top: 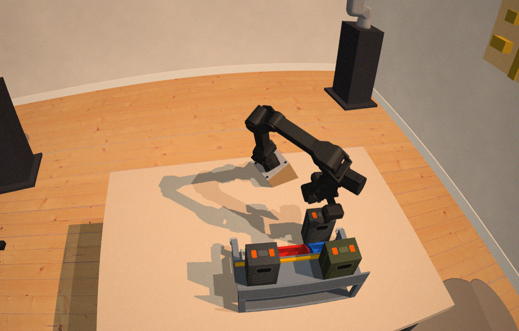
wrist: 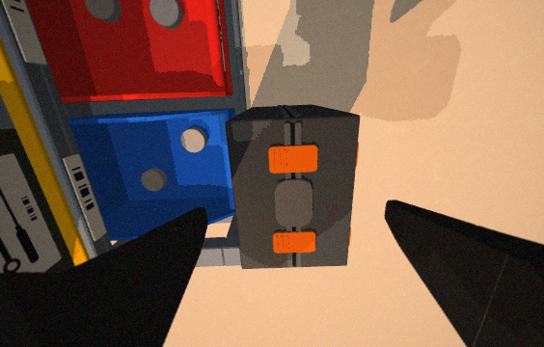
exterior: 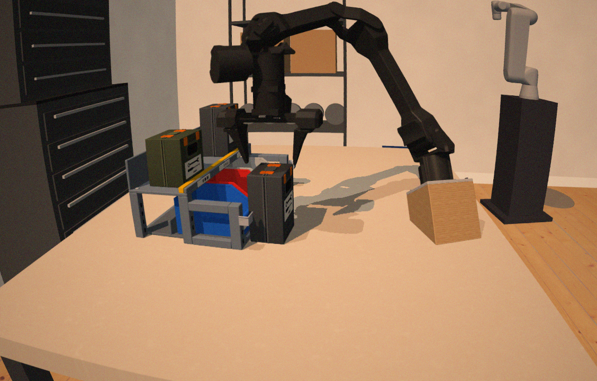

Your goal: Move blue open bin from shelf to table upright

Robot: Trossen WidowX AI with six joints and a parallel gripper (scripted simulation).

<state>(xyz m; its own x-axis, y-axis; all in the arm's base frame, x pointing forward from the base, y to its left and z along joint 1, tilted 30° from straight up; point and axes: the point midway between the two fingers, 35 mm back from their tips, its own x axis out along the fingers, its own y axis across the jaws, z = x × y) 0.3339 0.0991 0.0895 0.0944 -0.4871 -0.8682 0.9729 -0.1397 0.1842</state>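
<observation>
The blue open bin [wrist: 158, 167] sits on the lower level of the grey shelf [top: 294, 276], next to a red bin [wrist: 127, 48]. Two round parts lie in the blue bin. It also shows in the top and exterior views [top: 316, 247] [exterior: 210, 208]. A dark grey case with orange latches [wrist: 293, 188] [exterior: 270, 203] stands upright on the table, right against the open side of the blue bin. My gripper [wrist: 295, 212] is open and empty. It hovers above this case [exterior: 270, 159], pointing down, with one finger over the bin's edge and the other over the table.
An olive case [exterior: 172, 156] and a second dark grey case [exterior: 215, 125] stand on the shelf's top level, behind a yellow rail [wrist: 26, 135]. My arm's wooden wedge base [exterior: 443, 210] stands at the table's far side. The table edge is close behind the shelf.
</observation>
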